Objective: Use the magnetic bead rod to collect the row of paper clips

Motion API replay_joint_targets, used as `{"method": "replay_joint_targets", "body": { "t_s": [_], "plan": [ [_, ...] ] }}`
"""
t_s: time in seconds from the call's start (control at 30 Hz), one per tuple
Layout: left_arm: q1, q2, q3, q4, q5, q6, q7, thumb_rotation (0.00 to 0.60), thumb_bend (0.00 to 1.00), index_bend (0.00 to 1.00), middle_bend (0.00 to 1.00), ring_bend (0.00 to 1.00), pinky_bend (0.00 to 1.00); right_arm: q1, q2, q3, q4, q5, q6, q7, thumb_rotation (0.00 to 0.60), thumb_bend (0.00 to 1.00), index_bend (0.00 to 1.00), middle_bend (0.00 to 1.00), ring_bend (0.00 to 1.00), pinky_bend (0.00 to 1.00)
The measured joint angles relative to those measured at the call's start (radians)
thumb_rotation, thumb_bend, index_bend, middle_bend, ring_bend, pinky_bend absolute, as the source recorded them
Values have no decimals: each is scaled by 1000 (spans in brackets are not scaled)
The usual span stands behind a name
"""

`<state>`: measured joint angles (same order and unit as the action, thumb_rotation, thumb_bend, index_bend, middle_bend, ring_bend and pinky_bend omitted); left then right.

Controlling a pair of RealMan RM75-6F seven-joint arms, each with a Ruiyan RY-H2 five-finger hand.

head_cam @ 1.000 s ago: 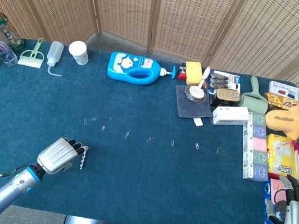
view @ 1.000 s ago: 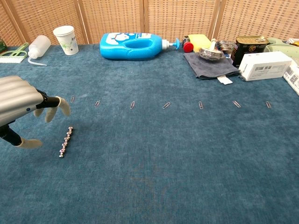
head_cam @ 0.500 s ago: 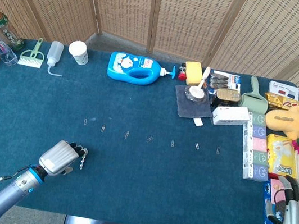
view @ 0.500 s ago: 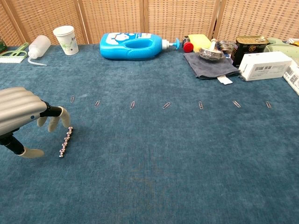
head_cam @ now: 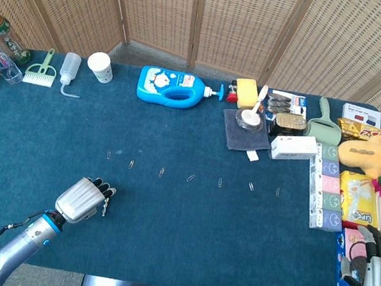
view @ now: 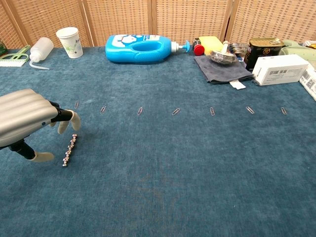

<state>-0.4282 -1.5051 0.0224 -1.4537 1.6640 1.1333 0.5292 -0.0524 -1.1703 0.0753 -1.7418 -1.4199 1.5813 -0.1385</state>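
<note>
From the head view, your left robot hand (head_cam: 84, 200) sits at the near left of the blue-carpeted counter (head_cam: 182, 243), its fingertips reaching over the short silver magnetic bead rod (head_cam: 104, 204); from above you cannot tell whether they touch it. The row of small metal paper clips (head_cam: 191, 177) runs left to right across the middle of the counter, beyond the hand, every clip lying apart from its neighbours and well apart from the rod. Your right robot hand (head_cam: 377, 270) hovers at the near right edge beside the packets, fingers loosely apart, holding nothing.

From the chest view, the bead rod (view: 69, 150) lies flat on the counter, just right of the left robot hand (view: 29, 123), whose fingers (view: 69, 119) are spread with the thumb low beside the rod's near end. The rod does not look gripped. The paper clips (view: 176, 111) are all in their line, uncollected.

So nothing is done yet: you have the pick-up to finish, then the whole row to sweep.
</note>
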Motion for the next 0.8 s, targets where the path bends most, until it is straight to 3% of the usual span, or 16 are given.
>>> {"method": "replay_joint_targets", "body": {
  "t_s": [0.8],
  "plan": [
    [-17, -75, 1, 69, -27, -4, 69, 600, 137, 329, 462, 447, 758, 0, 2, 2, 34, 15, -26, 61, 600, 395, 184, 176, 94, 355]
  ]
}}
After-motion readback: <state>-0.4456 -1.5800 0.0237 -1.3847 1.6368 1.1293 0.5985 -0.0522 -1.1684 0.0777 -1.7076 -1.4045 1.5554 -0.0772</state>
